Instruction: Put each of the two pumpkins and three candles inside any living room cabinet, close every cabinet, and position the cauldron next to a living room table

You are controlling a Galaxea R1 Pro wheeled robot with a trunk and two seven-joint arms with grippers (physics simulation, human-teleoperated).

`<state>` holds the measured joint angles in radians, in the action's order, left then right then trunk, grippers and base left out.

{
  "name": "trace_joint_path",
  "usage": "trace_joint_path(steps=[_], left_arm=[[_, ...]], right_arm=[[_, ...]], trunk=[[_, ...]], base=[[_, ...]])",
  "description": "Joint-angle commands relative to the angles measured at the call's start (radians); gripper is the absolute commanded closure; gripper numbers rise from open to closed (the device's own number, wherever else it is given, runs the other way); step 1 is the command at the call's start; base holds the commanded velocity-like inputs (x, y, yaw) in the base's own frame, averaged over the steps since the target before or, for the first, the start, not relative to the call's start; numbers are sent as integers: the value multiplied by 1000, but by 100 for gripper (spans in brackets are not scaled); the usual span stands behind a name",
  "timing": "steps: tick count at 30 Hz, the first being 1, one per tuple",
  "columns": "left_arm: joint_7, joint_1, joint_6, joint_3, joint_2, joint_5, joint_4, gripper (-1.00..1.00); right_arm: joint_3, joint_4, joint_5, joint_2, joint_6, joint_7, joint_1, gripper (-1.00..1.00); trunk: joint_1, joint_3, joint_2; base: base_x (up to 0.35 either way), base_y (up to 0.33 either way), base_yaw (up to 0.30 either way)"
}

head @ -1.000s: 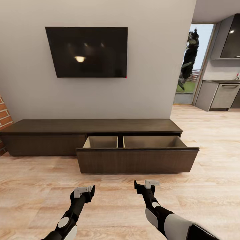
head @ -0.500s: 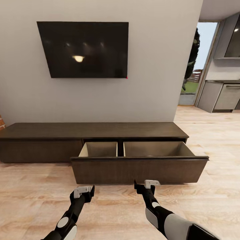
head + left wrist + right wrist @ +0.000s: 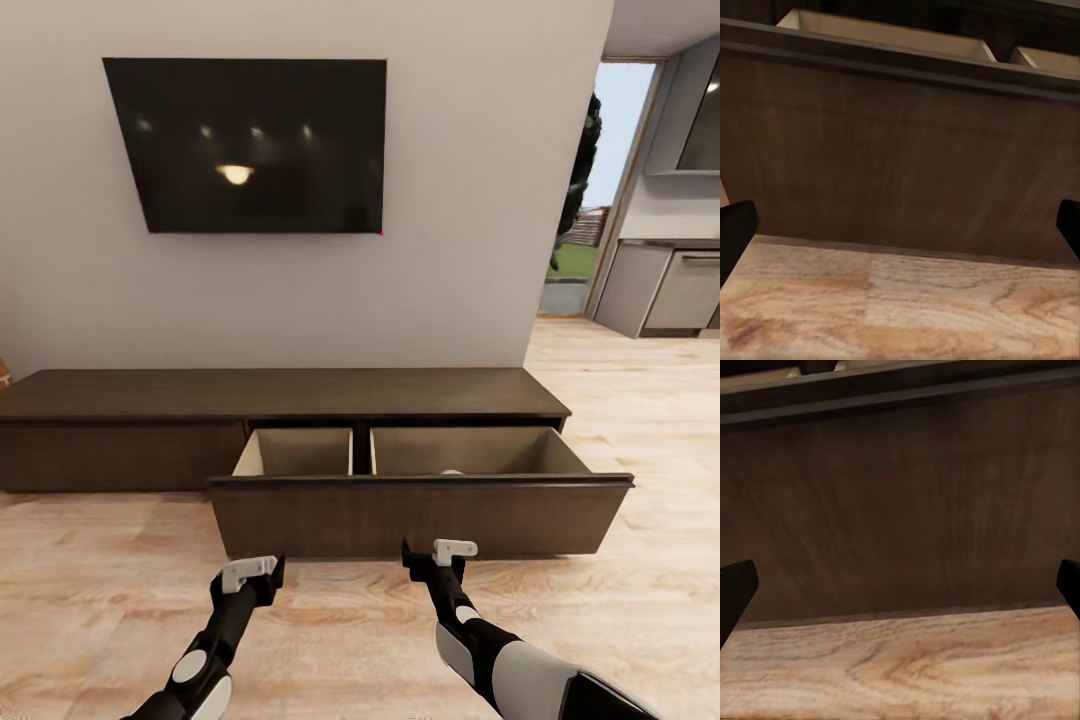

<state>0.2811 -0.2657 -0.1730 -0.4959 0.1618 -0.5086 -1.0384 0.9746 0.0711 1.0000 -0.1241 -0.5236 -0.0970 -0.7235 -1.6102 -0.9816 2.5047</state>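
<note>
Both empty, spread-open claws, left claw (image 3: 252, 573) and right claw (image 3: 438, 553), hover low just before the cabinet (image 3: 300, 392), whose pulled-out drawer (image 3: 420, 515) likely awaits pushing shut.

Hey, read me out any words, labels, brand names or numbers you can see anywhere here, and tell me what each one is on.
None: no readable text appears in these pictures.
The TV screen is black, showing lamp reflections and a tiny red dot at its lower right corner, no logo legible.
The cabinet and its open drawer have plain wood fronts without labels.
The left gripper and right gripper carry no markings.
</note>
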Motion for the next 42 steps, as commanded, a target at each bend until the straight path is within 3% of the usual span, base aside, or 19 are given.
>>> trace_joint_path(steps=[1,20,25,35,42], left_arm=[[7,-1,-6,-6,1,-10,0,-100],[4,-1,12,-1,2,-20,12,-100],[4,-1,60,3,1,-18,12,-100],[5,-1,67,1,0,-16,12,-100],[5,-1,69,2,0,-17,12,-100]], right_arm=[[9,1,1,0,-1,-9,0,-100],[9,3,3,0,-2,-9,0,-100],[9,4,4,0,0,-9,0,-100],[9,6,5,0,-3,-8,0,-100],[9,6,2,0,-3,-8,0,-100]], trunk=[[0,-5,1],[-9,-78,5],[-9,-78,5],[-9,-78,5],[-9,-78,5]], base=[[0,0,0],[0,0,0],[0,0,0],[8,0,0],[254,0,0]])
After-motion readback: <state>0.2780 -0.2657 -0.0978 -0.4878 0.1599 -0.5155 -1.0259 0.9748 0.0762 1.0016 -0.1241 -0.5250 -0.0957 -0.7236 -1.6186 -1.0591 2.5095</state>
